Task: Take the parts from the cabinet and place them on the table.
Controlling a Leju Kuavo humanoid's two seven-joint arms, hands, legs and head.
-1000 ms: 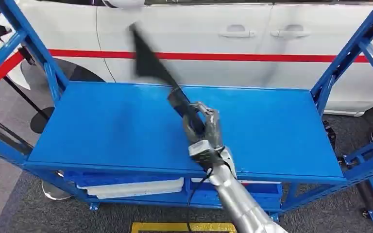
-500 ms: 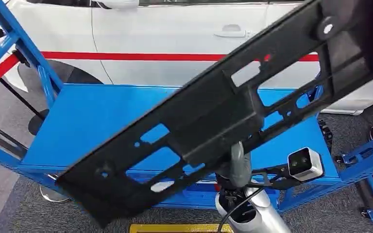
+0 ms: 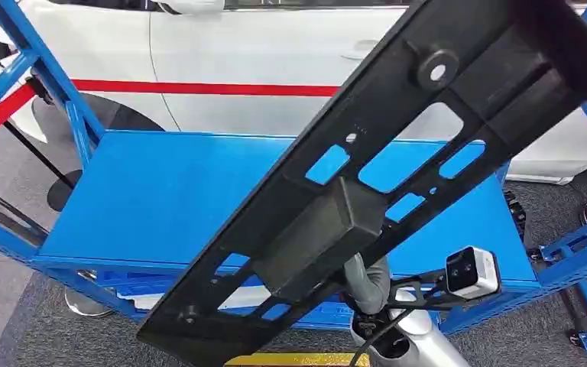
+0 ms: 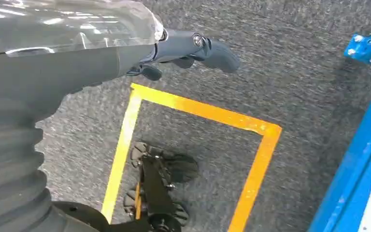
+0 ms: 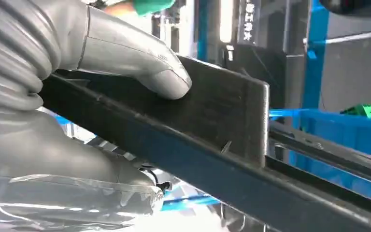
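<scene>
A long black plastic panel (image 3: 367, 176) with several cut-outs and a boxy block on its face slants across the head view, from low left to high right, above the blue table (image 3: 160, 199). My right hand (image 3: 368, 281) grips it from below near its middle. In the right wrist view the grey thumb (image 5: 162, 72) presses on the panel's flat face (image 5: 222, 111). My left hand (image 4: 193, 48) hangs over the grey floor with its fingers stretched out and nothing in it.
A white car stands behind the table, with a red belt strung in front of it. Blue frame posts (image 3: 53, 84) rise at both ends. White parts (image 3: 145, 300) lie on the lower shelf. A yellow tape square (image 4: 198, 111) marks the carpet.
The panel, first edge-on and far out over the table, has swung up close to the camera with its face towards me; in the last half second it tilted steeper.
</scene>
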